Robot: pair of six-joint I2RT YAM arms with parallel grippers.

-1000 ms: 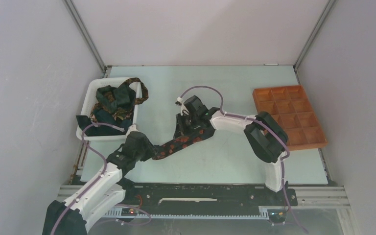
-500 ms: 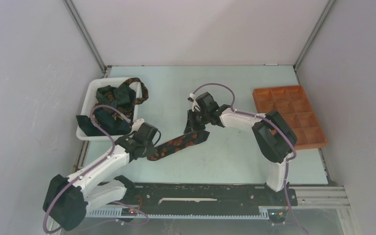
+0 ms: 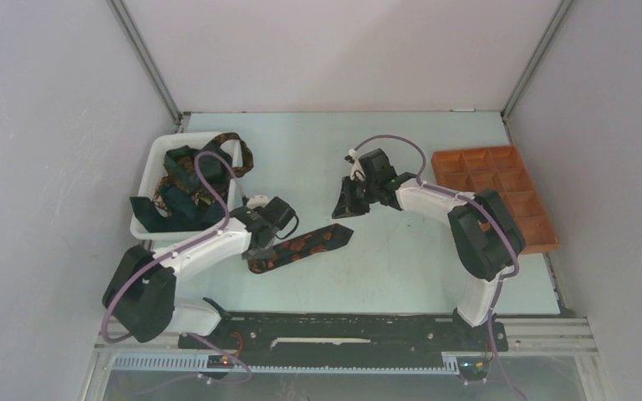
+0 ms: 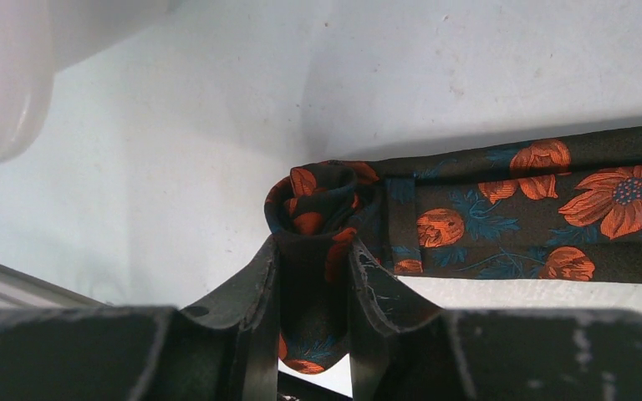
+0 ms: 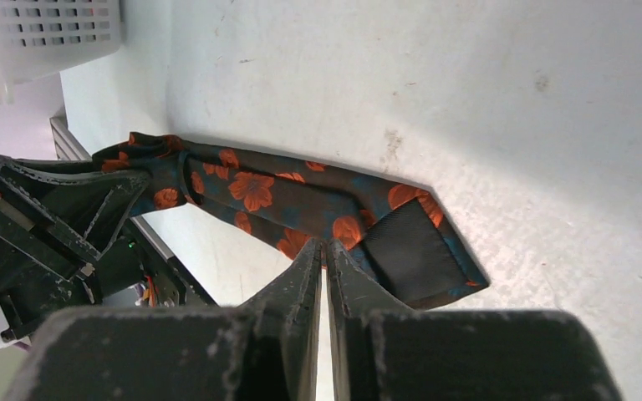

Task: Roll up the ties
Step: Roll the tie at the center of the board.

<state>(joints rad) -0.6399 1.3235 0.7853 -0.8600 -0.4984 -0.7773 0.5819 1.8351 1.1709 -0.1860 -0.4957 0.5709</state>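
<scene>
One dark tie (image 3: 305,244) with orange-red flowers lies slanted on the table, its narrow end rolled into a small coil. My left gripper (image 3: 261,248) is shut on that coil (image 4: 322,196), the fingers (image 4: 259,284) pinching the fabric from both sides while the flat length (image 4: 518,205) runs off to the right. The wide pointed end (image 5: 410,251) lies with its black lining up. My right gripper (image 3: 345,203) hovers just beyond that end, shut with nothing in it (image 5: 324,244). More ties (image 3: 188,171) are heaped in the white bin.
The white bin (image 3: 146,221) stands at the left, close behind my left arm, with a tie hanging over its far rim. An orange-brown compartment tray (image 3: 501,205) sits at the right edge. Grey walls enclose the table on three sides.
My left gripper has turned while keeping the rolled end nearly in place. The right gripper has moved right and back, off the tie's wide end, which now lies free.
</scene>
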